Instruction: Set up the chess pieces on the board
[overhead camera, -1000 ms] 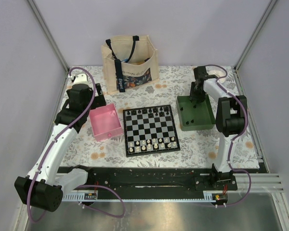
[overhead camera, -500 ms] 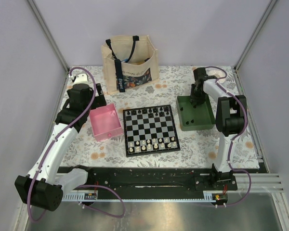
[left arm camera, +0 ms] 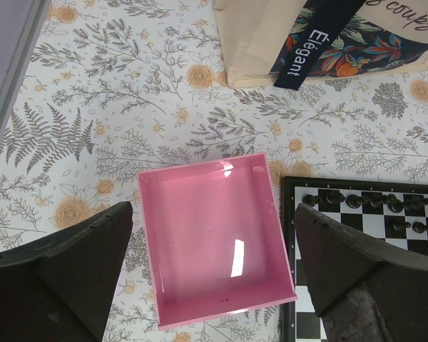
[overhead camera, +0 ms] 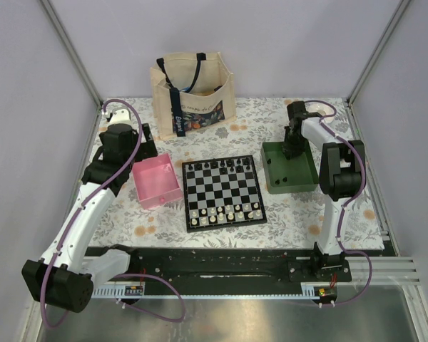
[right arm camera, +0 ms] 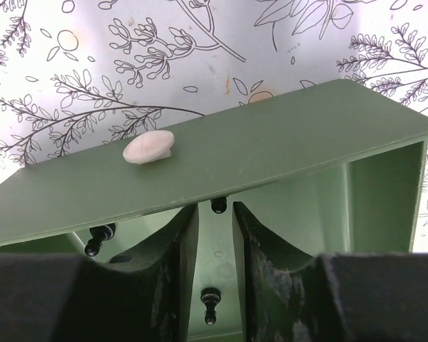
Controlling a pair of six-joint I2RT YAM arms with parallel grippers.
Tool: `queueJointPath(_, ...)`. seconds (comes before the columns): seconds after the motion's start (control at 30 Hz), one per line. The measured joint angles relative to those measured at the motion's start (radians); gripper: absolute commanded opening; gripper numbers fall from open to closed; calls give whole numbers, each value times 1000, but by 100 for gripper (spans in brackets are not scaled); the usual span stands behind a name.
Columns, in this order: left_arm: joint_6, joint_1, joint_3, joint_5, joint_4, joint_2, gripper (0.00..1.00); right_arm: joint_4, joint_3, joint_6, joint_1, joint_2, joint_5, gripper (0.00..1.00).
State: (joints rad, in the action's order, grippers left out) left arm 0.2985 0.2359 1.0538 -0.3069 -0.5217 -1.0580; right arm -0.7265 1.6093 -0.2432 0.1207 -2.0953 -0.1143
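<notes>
One chess piece (right arm camera: 218, 206) between the right tool's (right arm camera: 215, 211) slightly parted tips, not gripped

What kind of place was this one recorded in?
Probably a lab robot cell, not a home: plain walls on aluminium posts enclose the floral-clothed table, and the left arm and right arm are bolted to a black rail at its near edge.

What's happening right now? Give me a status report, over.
Left end effector open, by pink tray. Right end effector low in green tray, black piece between its open jaws, ungripped. Board partly set. Nothing in the way.
</notes>
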Motion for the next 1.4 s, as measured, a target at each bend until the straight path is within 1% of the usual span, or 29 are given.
queueJointPath(0.4,0,0,0,0,0,0,99,-6,17,0,-5,-11,0,27)
queueJointPath(0.47,0,0,0,0,0,0,99,-6,29,0,-6,-20,0,22)
queueJointPath(0.53,0,0,0,0,0,0,99,-11,35,0,-6,-24,0,21)
queueJointPath(0.6,0,0,0,0,0,0,99,-12,37,0,-6,-26,0,15)
queueJointPath(0.63,0,0,0,0,0,0,99,-14,39,0,-6,-27,0,14)
queueJointPath(0.7,0,0,0,0,0,0,99,-19,40,0,-6,-27,0,4)
queueJointPath(0.77,0,0,0,0,0,0,99,-22,40,1,-7,-27,1,0)
queueJointPath(0.97,0,0,0,0,0,0,99,-26,35,1,-8,-20,5,0)
queueJointPath(1.1,0,0,0,0,0,0,99,-31,-18,0,-6,63,31,0)
queueJointPath(1.23,0,0,0,0,0,0,99,-38,-49,-1,15,210,45,0)
queueJointPath(1.3,0,0,0,1,0,0,99,-37,-50,-3,45,272,47,0)
queueJointPath(1.4,0,0,0,1,0,0,99,-39,-45,-10,142,340,50,0)
